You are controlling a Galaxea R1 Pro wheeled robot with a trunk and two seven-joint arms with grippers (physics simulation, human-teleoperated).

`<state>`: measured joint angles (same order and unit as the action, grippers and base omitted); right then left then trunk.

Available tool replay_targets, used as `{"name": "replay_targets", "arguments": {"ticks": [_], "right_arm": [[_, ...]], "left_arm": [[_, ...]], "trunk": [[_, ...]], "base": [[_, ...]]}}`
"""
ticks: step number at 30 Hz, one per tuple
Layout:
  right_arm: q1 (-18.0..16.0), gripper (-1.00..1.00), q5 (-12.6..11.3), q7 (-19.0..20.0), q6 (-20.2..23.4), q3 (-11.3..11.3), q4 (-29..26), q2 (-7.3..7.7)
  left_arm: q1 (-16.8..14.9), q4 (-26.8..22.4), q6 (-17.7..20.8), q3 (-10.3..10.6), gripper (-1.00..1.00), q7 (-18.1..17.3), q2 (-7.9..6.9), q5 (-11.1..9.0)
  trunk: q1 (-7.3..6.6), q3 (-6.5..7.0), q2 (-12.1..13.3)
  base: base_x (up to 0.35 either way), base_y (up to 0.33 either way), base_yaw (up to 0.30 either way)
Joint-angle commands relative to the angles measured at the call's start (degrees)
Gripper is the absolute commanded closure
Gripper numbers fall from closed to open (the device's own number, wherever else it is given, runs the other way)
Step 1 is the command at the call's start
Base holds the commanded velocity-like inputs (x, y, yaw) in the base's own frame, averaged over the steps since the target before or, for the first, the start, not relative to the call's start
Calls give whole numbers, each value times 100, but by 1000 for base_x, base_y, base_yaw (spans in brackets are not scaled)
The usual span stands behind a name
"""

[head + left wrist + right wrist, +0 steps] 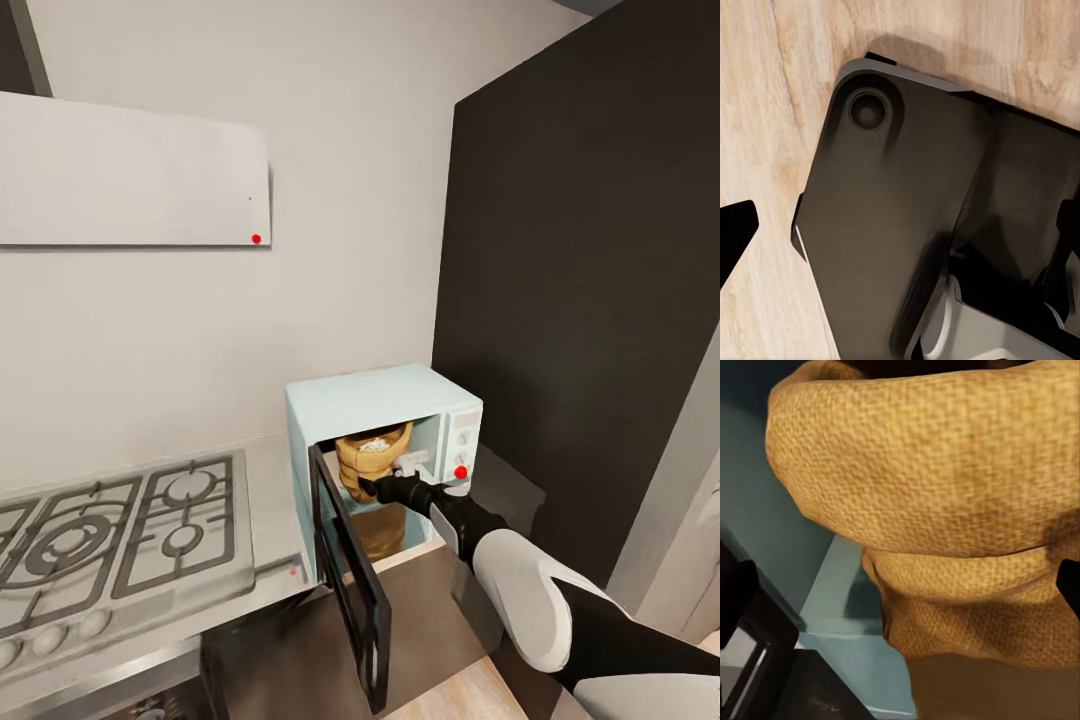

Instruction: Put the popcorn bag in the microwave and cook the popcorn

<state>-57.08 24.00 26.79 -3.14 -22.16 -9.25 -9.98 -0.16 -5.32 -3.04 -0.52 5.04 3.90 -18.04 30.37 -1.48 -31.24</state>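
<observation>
Now 1 popcorn bag (372, 452) sits w/in 1 open microwave (345, 405), right claw (372, 489) alongside.

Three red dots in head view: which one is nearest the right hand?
The red light on the microwave control panel, just beside the right hand. The others sit on the white hood and the countertop edge by the hob.

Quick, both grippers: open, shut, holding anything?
Left gripper: cannot tell; its wrist view looks down on the robot's base and the floor.
Right gripper: open, fingers either side of the popcorn bag in the microwave.
</observation>
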Motion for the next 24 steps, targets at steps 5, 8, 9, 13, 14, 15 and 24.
{"name": "replay_targets", "arguments": {"ticks": [5, 8, 9, 13, 14, 15, 24], "right_arm": [[-5, -100, 63, -23, -31, -43, 2, -2], [-5, -100, 66, -50, -76, -43, 2, -2], [-5, -100, 67, -55, -83, -43, 2, -2], [-5, -100, 70, -59, -89, -43, 2, -2], [-5, -100, 74, -59, -90, -43, 2, -2], [-5, -100, 76, -59, -90, -43, 2, -2], [-5, -100, 76, -46, -90, -43, 2, -2]], "left_arm": [[-2, -8, -13, -19, -100, 17, -2, -28], [-2, -14, -13, -23, -100, 15, -3, -32], [-2, -13, -13, -25, -100, 15, -7, -32], [-2, -13, -13, -21, -100, 15, -12, -25], [-2, -13, -13, -21, -100, 15, -12, -25], [-2, -13, -13, -22, -100, 15, -12, -24], [-2, -13, -13, -26, -100, 15, -12, -33]], "trunk": [[3, -11, -10], [3, -11, -10], [3, -11, -10], [3, -11, -10], [3, -11, -10], [3, -11, -10], [3, -11, -10]], "base": [[3, 0, 0], [0, 0, 0], [45, 0, 0], [164, 0, 0], [180, 0, 0], [170, 0, 0], [76, 0, 0]]}}
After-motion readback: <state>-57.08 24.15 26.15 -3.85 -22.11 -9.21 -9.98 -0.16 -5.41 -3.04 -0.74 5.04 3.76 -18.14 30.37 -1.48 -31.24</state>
